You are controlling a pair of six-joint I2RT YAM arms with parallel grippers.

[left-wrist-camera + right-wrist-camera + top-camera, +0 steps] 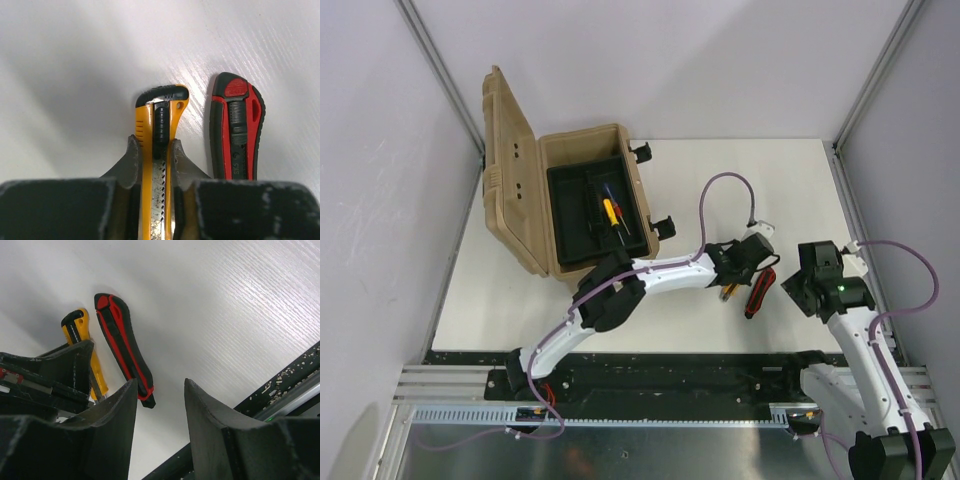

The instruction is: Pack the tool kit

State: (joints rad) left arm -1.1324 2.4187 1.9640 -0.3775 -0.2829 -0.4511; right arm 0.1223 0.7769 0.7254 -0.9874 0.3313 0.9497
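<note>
The white table carries the big tan plastic toolbox at its far left. The box's lid is thrown back and its black inner tray already holds some tools. The left arm reaches across to the right half of the table, and the right arm hangs close beside it. Under them lie the red-and-black utility knife and, just beside it, the slimmer yellow utility knife.

The left jaws are clenched across the yellow knife's narrow sides, with the knife flat on the table. The right jaws stand parted over the table near the red one's tail, with nothing between them.

My worry is the lift. A pinch on a thin, smooth body could let the knife pivot or slip out on the way to the tray. The red knife is near enough to get nudged, and the two wrists are close enough to clip each other.

I count one toolbox, one tray, two arms and two knives on the table. The tools in the tray are too small to count.
</note>
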